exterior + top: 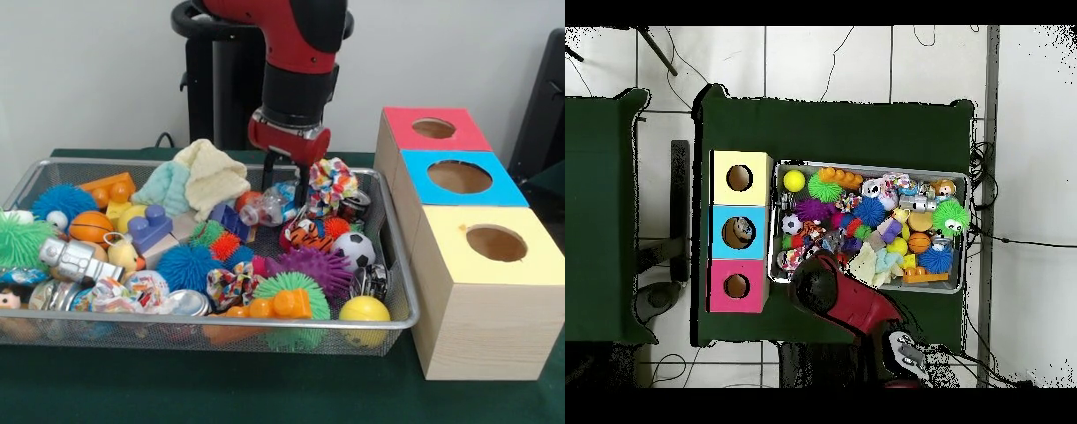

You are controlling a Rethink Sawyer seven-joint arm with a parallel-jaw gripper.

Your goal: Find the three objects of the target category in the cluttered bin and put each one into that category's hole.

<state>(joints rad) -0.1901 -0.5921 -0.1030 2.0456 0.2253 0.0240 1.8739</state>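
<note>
My gripper [285,183] hangs with fingers parted over the wire bin's [395,265] near side, targets unidentified in the clutter, so closing could snag the neighbouring clear toy [265,208].

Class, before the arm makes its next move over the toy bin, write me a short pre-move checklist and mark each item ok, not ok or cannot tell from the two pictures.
1. Pincer open and empty: ok, its two fingers stand apart with nothing between them.
2. Pincer over the bin, not outside it: ok, it hangs above the near left part.
3. Toys directly below: the clear wrapped toy and the tiger toy; whether either is of the target category: cannot tell.
4. Holes unblocked: yellow box and pink box ok; blue box seems to show something inside from overhead.
5. Bin square beside the boxes: ok.
</note>
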